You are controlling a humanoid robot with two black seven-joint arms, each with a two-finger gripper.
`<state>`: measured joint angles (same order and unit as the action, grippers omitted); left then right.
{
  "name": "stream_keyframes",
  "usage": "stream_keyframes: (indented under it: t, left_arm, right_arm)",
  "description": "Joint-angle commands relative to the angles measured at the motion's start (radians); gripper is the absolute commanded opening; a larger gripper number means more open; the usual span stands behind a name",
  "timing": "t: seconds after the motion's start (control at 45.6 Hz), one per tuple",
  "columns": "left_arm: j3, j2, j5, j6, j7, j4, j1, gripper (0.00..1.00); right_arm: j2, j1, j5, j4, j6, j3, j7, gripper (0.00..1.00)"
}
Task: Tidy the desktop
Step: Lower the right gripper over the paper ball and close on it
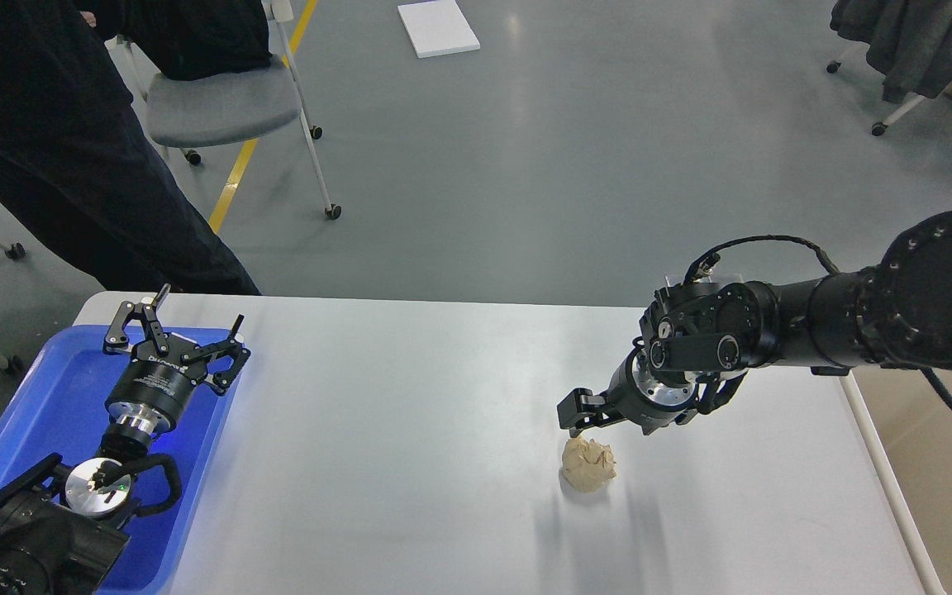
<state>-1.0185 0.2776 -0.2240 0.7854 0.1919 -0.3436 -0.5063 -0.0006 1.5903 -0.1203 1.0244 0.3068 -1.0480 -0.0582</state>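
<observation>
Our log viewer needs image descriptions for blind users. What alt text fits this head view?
A crumpled beige paper ball lies on a white desktop, with the robot's right hand just above it, not gripping it. The left hand hangs open over a blue tray at the desk's left edge.

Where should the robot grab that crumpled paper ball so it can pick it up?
Probably around its middle, coming straight down from above. The paper ball is a roundish lump sitting alone on the table, so fingers can close on two opposite sides. The right gripper already hangs just above it.
</observation>
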Motion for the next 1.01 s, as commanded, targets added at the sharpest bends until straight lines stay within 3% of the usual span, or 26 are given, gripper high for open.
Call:
stream_keyframes:
  t: [0.0, 0.986]
  left_arm:
    - [0.000, 0.000, 0.000, 0.000, 0.000, 0.000, 0.000, 1.00]
    - [0.002, 0.000, 0.000, 0.000, 0.000, 0.000, 0.000, 1.00]
  right_arm:
    - [0.001, -0.064, -0.001, -0.029, -0.058, 0.008, 0.001, 1.00]
    - [0.001, -0.148, -0.001, -0.081, -0.083, 0.106, 0.001, 1.00]
